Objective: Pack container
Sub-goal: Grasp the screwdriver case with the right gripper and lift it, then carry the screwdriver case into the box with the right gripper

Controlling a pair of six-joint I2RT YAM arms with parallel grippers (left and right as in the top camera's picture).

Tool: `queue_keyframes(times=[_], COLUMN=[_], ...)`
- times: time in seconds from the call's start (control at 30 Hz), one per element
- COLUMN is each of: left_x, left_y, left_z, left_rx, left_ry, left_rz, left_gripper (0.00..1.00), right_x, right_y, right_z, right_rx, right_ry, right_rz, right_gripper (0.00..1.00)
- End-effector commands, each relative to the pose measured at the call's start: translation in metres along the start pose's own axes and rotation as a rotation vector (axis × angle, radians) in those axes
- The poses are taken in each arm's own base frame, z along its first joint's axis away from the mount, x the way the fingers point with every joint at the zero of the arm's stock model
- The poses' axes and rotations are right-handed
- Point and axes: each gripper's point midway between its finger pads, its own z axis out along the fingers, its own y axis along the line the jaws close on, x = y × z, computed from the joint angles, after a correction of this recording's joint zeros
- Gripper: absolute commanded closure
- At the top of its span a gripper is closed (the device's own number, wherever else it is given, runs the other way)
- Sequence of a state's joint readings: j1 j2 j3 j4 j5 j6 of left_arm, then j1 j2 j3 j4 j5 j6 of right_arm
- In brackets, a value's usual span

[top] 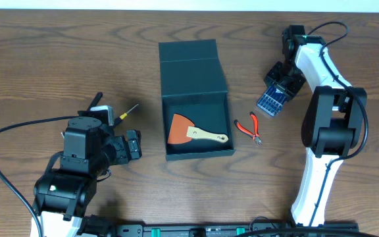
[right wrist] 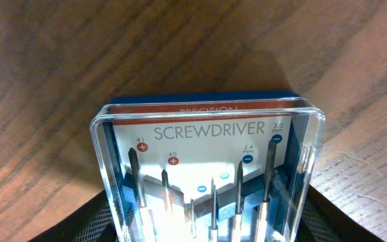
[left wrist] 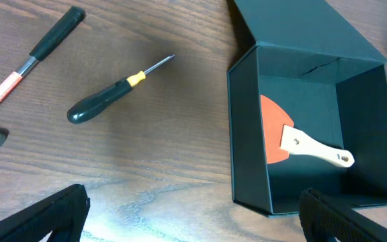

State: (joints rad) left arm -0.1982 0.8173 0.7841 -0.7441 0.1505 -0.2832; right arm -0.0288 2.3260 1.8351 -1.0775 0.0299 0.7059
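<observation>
The dark teal container stands open at the table's middle, its flap lid folded back. Inside lies an orange scraper with a pale wooden handle, also in the left wrist view. My right gripper is shut on a clear precision screwdriver set case with a blue back, right of the container. My left gripper is open and empty, just left of the container's front corner. A black-handled screwdriver and a hammer lie on the table to the left.
Red-handled pliers lie on the wood just right of the container. The screwdriver's yellow collar shows beside my left arm in the overhead view. The hammer is hidden under the left arm there.
</observation>
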Motion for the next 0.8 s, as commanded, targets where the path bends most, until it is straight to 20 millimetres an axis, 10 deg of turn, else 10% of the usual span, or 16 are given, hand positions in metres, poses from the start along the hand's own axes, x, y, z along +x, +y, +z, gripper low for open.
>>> queue_keyframes(times=[0.0,0.3,0.53,0.77], left_x=[-0.007,-0.007,-0.004,-0.003], left_y=[-0.002,-0.001,-0.001,0.000], left_z=[-0.005,-0.005,-0.005,-0.005], left_rx=[0.001,0.001,-0.003,-0.004], left_ry=[-0.022,-0.021,-0.012,-0.007], left_rz=[0.018,0.018,0.020,0.020], left_gripper=[0.01,0.02,0.01,0.02], right_x=[0.013,0.003,0.012,0.081], right_y=[-0.008,0.002,0.012,0.059], right_z=[0.013,-0.042,-0.128,-0.211], right_rx=[0.030,-0.030,-0.109,-0.228], right_ry=[0.054,-0.068,-0.231,-0.395], right_rz=[-0.019,-0.109,-0.256,-0.881], right_gripper=[0.99,0.99,0.99,0.99])
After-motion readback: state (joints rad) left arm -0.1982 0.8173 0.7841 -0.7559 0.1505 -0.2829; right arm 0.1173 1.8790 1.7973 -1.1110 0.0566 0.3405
